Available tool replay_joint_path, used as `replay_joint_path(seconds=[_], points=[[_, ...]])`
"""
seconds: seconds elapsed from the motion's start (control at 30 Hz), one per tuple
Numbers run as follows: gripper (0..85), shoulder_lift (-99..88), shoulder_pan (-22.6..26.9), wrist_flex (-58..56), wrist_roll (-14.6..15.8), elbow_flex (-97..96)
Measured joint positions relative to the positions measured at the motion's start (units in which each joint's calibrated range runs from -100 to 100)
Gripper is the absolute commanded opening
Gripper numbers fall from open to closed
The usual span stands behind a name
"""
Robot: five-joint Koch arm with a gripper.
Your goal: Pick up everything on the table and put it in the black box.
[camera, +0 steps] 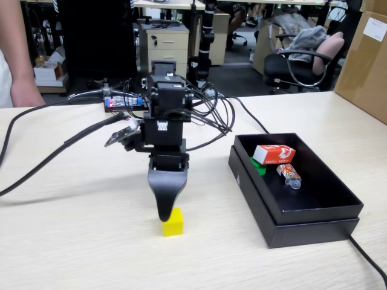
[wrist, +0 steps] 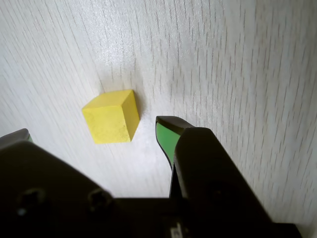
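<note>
A small yellow cube (camera: pixel 173 223) (wrist: pixel 111 116) lies on the pale wood-grain table (camera: pixel 78 241). My gripper (camera: pixel 164 211) (wrist: pixel 94 128) points down just behind the cube. In the wrist view its jaws stand open, a green pad (wrist: pixel 166 136) to the cube's right and the other fingertip (wrist: pixel 20 135) at the left edge, with the cube just ahead of the gap. The black box (camera: pixel 302 231) sits to the right. Inside it lie the red carton with white print (camera: pixel 274 153) and the green cube (camera: pixel 259 165), partly hidden behind the carton.
A small orange-patterned packet (camera: pixel 289 174) also lies in the box. Black cables (camera: pixel 36 166) run across the table's left and behind the arm. A brown carton (camera: pixel 366 60) stands at the back right. A person's arm (camera: pixel 15 66) is at the far left.
</note>
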Motion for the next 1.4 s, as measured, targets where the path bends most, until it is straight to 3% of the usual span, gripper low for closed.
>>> replay_joint_path(seconds=[0.73,0.87,1.0,1.13,1.23,1.4], points=[[46.8,7.0,0.1,0.4,0.0,0.2],[43.1,7.2,0.1,0.4,0.0,0.2],[32.6,7.2,0.1,0.4,0.0,0.2],[30.3,7.2,0.2,0.4,0.0,0.2],[16.0,7.2,0.2,0.4,0.0,0.2],[14.1,7.2,0.1,0.4,0.0,0.4]])
